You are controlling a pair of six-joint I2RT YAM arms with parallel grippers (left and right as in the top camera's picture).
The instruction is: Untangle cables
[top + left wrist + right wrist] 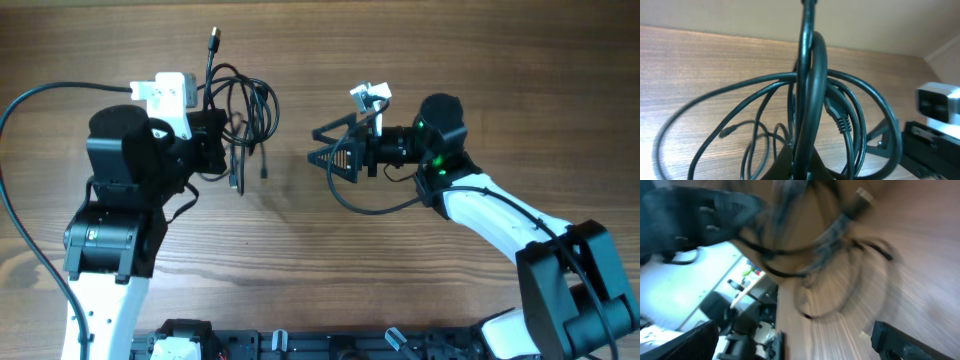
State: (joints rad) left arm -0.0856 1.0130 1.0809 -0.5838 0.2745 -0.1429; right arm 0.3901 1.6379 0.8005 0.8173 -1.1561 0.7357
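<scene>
Several black cables [245, 105] are bunched in one knotted bundle left of centre, toward the far side of the table [300, 290]. Probably as an anchor, the left gripper [213, 140] is pinched tight on strands at its left edge. Just right of the bundle the right gripper [322, 157] stands spread wide, holding nothing, likely lined up to pull a loop. Left wrist view alone shows the clamped strands rising between the jaws; blurred right wrist view shows a metallic plug [865, 196].

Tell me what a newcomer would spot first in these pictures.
A tangle of black cables sits in the grip of the shut left claw, left of the middle of the wooden table. Facing it from the right, the right claw stands wide open and empty, apart from the tangle.
</scene>
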